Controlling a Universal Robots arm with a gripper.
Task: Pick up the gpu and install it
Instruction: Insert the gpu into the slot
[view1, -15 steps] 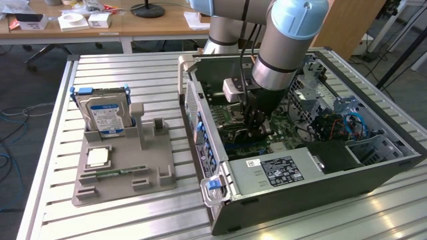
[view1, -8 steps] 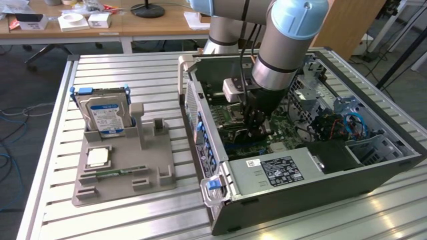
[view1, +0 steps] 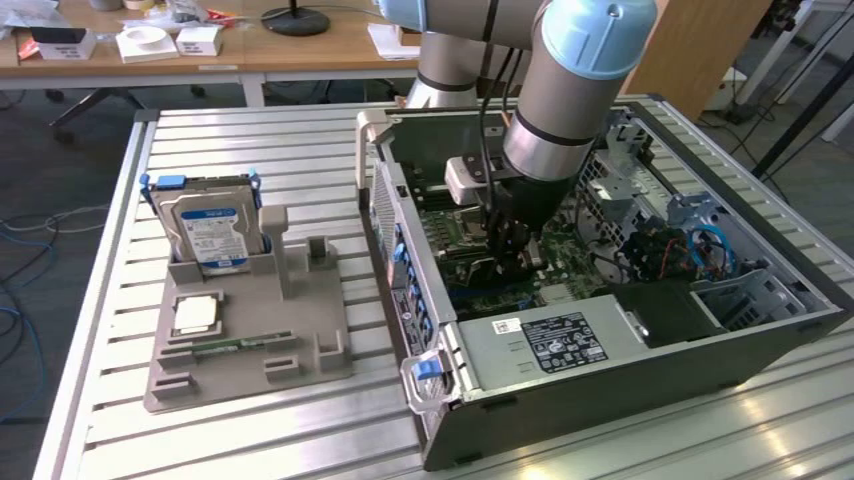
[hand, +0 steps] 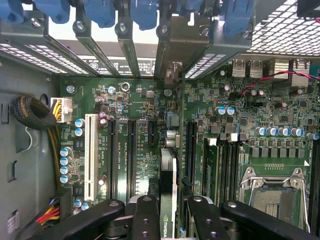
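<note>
Wrist view: gripper (hand: 169, 222) fingers (hand: 145, 217) pinched the gpu (hand: 168, 185), 1 finger on each face. The card hung edge-on over the motherboard (hand: 125, 100), between the white slot (hand: 91, 150) and the RAM slots (hand: 220, 165). Contact with the board: could not tell. Beyond it were rear bracket bays with blue clips (hand: 100, 10). Exterior view: the arm reached into the open case (view1: 747, 340). A hard drive (view1: 207, 225) stood on the grey tray (view1: 240, 370) at the exterior view's left.

Slatted metal tabletop (view1: 240, 140). Grey parts holder (view1: 247, 388) rests toward exterior view's left. Open computer case (view1: 601, 400) lies on its side toward exterior view's right.
</note>
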